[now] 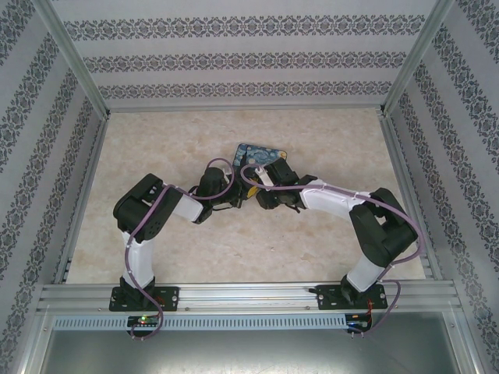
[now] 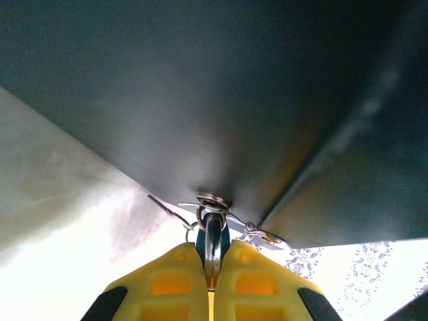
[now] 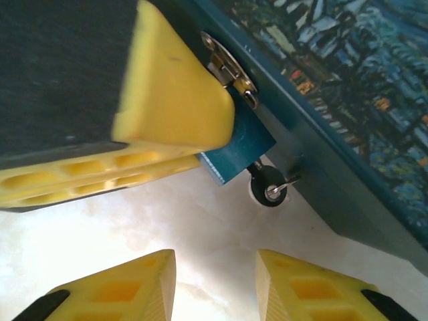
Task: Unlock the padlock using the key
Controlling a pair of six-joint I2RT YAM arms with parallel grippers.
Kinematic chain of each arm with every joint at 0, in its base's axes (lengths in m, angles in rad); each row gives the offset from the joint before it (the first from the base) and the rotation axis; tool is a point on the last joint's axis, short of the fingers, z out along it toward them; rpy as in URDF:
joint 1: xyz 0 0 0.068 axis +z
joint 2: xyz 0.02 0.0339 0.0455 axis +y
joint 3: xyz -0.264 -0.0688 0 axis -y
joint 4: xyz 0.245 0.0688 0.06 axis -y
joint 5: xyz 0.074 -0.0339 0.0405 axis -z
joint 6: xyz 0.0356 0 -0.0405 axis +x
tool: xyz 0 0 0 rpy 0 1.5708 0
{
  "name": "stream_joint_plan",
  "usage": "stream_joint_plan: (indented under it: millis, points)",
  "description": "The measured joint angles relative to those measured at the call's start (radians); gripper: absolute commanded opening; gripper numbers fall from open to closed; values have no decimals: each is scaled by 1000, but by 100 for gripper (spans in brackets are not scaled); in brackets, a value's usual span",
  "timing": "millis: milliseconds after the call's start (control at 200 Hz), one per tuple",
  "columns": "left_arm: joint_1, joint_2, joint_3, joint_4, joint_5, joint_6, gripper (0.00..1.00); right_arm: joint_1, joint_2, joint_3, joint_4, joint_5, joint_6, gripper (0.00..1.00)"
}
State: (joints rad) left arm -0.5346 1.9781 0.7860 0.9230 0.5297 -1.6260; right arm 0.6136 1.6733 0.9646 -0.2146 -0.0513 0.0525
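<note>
We see both arms bent inward: left gripper pinches the small blue padlock at the front edge of the swirl-painted blue box, black-headed metal key in it; right gripper just beside, fingers parted.

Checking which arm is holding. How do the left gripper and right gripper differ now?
The left gripper is shut on the padlock at the hasp of the box; the right gripper is open with nothing in it. The left gripper is up against the box, while the right gripper sits short of the key at the padlock's lower end. Both have yellow fingers.
</note>
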Motion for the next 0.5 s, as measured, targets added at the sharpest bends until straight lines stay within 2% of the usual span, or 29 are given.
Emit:
stream_joint_plan:
  millis: [265,505]
  points:
    - [0,-11,2,-6,13,3,0,0,21,36,-4,50,-5,35]
    - [5,-16,4,-6,13,3,0,0,37,69,-22,64,-8,29]
